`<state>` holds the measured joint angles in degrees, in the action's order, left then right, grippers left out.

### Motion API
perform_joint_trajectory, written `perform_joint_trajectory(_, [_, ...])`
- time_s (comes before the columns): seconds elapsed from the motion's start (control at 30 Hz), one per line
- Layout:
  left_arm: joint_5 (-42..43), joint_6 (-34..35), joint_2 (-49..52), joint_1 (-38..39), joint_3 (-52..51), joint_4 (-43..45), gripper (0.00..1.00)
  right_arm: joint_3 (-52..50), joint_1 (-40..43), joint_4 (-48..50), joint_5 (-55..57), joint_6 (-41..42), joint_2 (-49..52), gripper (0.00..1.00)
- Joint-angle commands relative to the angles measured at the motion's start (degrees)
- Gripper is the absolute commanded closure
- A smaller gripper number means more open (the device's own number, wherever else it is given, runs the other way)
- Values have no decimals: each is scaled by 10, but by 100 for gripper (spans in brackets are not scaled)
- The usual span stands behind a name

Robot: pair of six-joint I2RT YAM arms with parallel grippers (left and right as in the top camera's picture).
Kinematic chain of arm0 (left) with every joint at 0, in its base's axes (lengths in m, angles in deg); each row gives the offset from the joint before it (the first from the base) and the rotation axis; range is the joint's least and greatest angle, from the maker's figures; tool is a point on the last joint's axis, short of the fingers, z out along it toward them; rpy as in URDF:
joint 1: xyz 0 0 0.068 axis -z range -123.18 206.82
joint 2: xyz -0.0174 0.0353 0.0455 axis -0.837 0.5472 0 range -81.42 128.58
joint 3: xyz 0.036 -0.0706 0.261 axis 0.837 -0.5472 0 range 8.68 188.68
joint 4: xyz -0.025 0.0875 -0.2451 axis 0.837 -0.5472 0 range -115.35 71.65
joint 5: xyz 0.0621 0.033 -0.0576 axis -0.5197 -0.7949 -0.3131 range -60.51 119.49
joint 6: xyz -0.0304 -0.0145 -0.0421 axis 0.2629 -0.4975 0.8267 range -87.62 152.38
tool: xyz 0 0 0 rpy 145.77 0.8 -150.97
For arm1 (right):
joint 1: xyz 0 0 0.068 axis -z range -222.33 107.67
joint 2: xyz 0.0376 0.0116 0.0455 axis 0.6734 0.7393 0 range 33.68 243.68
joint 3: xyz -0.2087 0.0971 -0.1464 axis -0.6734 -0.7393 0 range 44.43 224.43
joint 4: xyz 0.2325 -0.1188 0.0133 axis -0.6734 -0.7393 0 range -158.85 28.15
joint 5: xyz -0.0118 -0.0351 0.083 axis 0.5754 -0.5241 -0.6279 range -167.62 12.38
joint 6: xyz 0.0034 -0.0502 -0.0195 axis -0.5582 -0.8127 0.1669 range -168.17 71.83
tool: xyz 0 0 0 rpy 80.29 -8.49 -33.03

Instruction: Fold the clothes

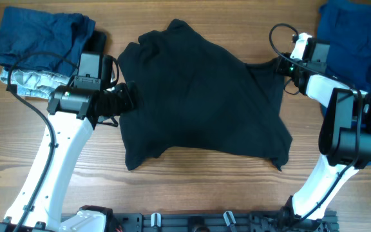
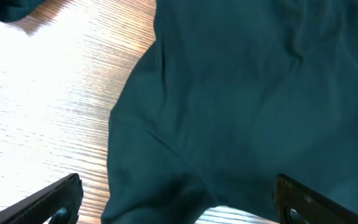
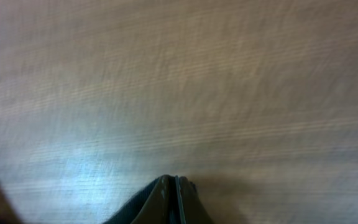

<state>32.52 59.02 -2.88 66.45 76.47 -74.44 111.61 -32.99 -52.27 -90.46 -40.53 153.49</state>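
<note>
A dark shirt [image 1: 198, 96] lies spread and rumpled in the middle of the wooden table [image 1: 192, 187]. My left gripper [image 1: 129, 98] is open at the shirt's left edge; in the left wrist view its fingers [image 2: 178, 202] straddle a fold of the shirt [image 2: 247, 93] without closing on it. My right gripper [image 1: 283, 66] is at the shirt's upper right corner, which is drawn out toward it. In the right wrist view the jaws [image 3: 173, 186] are pressed together with dark cloth at them, just above bare wood.
A blue garment [image 1: 40, 35] lies bunched at the back left, with a grey patterned one [image 1: 28, 80] under it. Another blue garment [image 1: 356, 38] lies at the back right, behind the right arm. A black rail [image 1: 192, 222] runs along the front edge.
</note>
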Motion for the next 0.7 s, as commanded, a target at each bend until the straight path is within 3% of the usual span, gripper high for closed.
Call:
perform_joint_trajectory(0.0, [-16,-9,0,-1,3,9,4,3,-3,59,51,0,12,96])
perform_joint_trajectory(0.2, [-16,-9,0,-1,3,24,3,7,0,155,108,-2,14,96])
perform_joint_trajectory(0.57, [-16,-9,0,-1,3,43,3,71,46,143,87,-4,17,96])
perform_joint_trajectory(0.6, [-16,-9,0,-1,3,45,3,74,46,143,85,-3,17,88])
perform_joint_trajectory(0.63, [-16,-9,0,-1,3,45,3,75,46,143,85,-3,17,64])
perform_joint_trajectory(0.67, [-16,-9,0,-1,3,45,3,75,45,143,85,-1,17,24])
